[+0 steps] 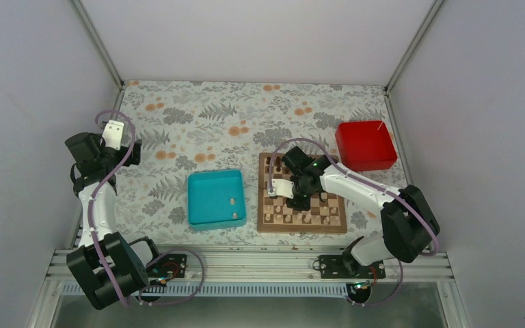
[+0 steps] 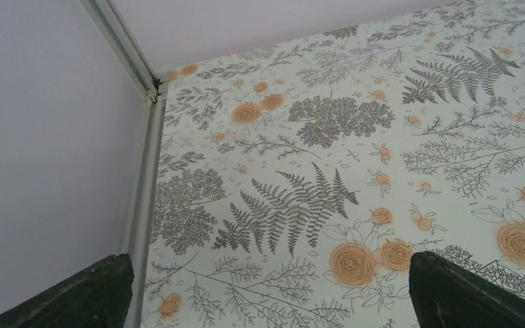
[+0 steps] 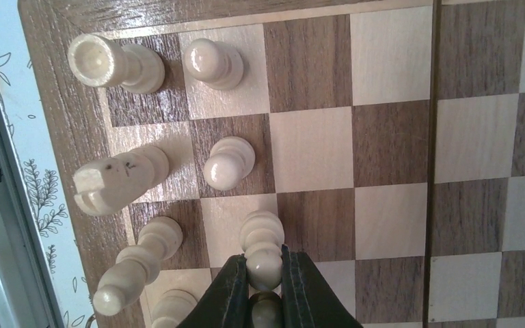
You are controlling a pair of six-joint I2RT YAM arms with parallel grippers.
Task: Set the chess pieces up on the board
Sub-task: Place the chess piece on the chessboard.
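**Left gripper** (image 1: 115,130): held well left of the work, over bare floral cloth (image 2: 355,137). The fingers (image 2: 68,294) are spread wide and nothing is held. It is judged to be parked clear of the other arm.

**Tray** (image 1: 198,184): set between the two grippers. Two pale pieces (image 1: 232,201) are left in it, near its right wall.

**Board** (image 1: 304,229): directly under the right gripper (image 3: 263,268).

**Right gripper**: closed narrowly on a pawn (image 3: 261,236), gripped by the head. This is judged to keep the fingers off its neighbours. Whether its base touches the square cannot be told. Just ahead of the tips another pawn (image 3: 227,162) is stood. To their left are a bishop (image 3: 137,263), a knight (image 3: 116,179) and a rook (image 3: 109,63).

**Red box** (image 1: 364,145): beyond the right gripper, to its right.

**Views**: the grip and the piece types are shown by the right wrist only. The tray, box and both arms are shown only from above.
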